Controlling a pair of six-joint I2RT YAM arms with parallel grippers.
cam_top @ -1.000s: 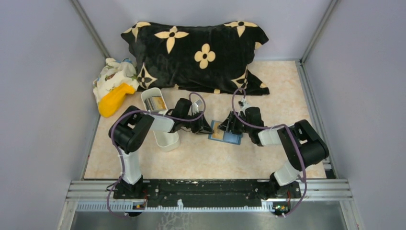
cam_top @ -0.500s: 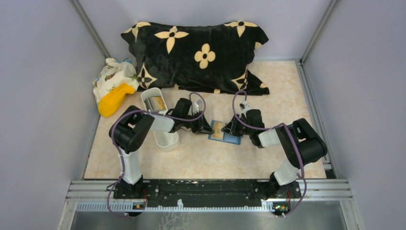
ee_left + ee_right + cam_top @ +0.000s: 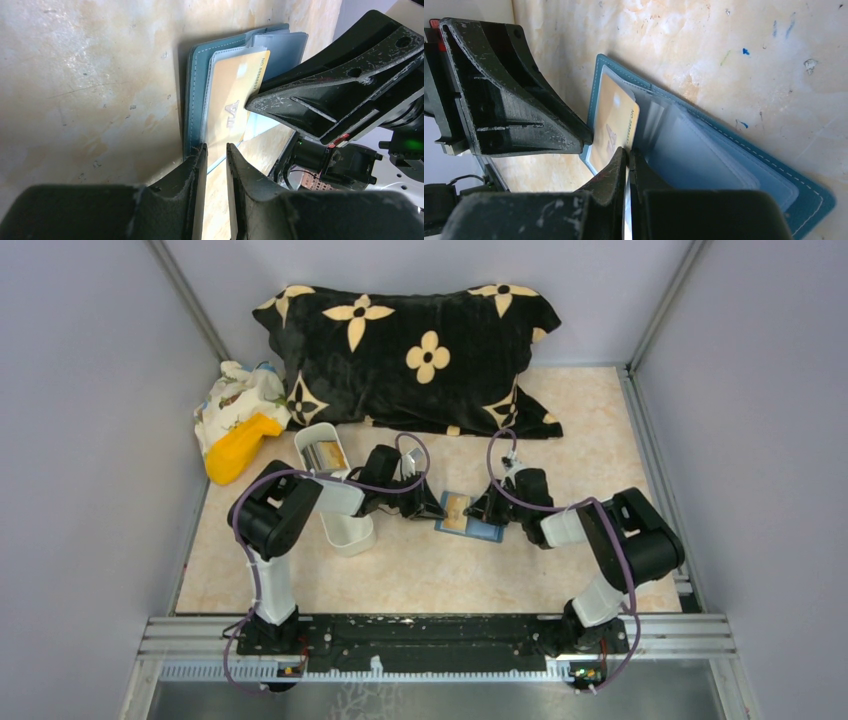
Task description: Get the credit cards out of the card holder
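The left gripper (image 3: 215,152) has its jaws almost closed, with only a narrow slit between the two fingers (image 3: 192,175). In this slit sits the near edge of the card holder (image 3: 196,95), but the jaws are still slightly open at its border. The holder lies open and flat on the table (image 3: 420,575), directly in front of these fingertips.

A tan credit card (image 3: 232,100) lies on the half of the holder closest to the left jaws. It is partly in a clear pocket and stands a little crooked to the holder's stitched edge. One corner of the card reaches down to the left fingertips.

The right gripper (image 3: 626,155) comes from the opposite side. Its jaws are pressed nearly together, with just a thin pale line between them, and they hold the long edge of the tan credit card, the edge with the small printed numbers. Beyond the right jaws, to their side, spreads the other half of the holder with its clear sleeves (image 3: 704,160); these look empty or too blurred to read.

The two grippers face each other across the holder, close together but not touching.

Behind the left arm, a long white tray (image 3: 350,532) stands on the table, with something shiny in its far end. Far beyond both jaws lies a black pillow (image 3: 420,350) with cream flowers. Beside it, on the left, are a yellow object (image 3: 238,450) and a patterned cloth (image 3: 235,395).
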